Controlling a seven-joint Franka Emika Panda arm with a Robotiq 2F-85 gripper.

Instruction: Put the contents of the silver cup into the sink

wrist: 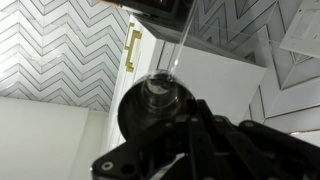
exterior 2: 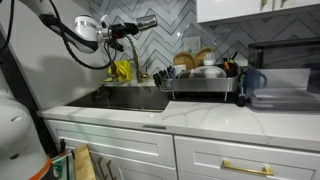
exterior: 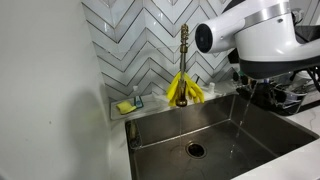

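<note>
Pour under way. Claw is closed round the silver cup, which is tipped above the sink, off to one side of the drain. A thin stream lands inside the basin. To do well: hold the tilt steady, stay inboard of the worktop edge, deepen the tilt slowly until empty.

Pretty even, soft light over the sink. The steel just has a dull sheen, no harsh shadows. The white arm is nearly blown out up top. In an exterior view the tile backsplash sits dim while the lower cabinets look brighter. Wrist view: the pincer is a dark, soft-focus mass, with the silver cup rim catching a small glint.
</note>
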